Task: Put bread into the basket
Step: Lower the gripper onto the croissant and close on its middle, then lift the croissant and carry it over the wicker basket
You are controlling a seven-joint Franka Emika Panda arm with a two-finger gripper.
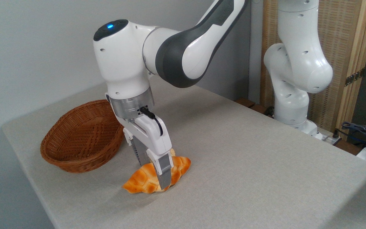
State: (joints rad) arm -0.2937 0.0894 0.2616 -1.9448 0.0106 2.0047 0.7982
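Observation:
The bread, a glossy orange-brown croissant-shaped loaf, lies on the grey table in front of the reddish-brown wicker basket, which has nothing in it. My gripper is down over the middle of the bread and stands open. One finger is in front of the loaf and the other behind it. The front fingertip reaches almost to the table. I cannot tell whether the pads touch the loaf.
A small pale bun peeks out just behind the gripper, touching the bread's far side. The arm's white base stands at the table's right rear. Cables lie off the table at far right.

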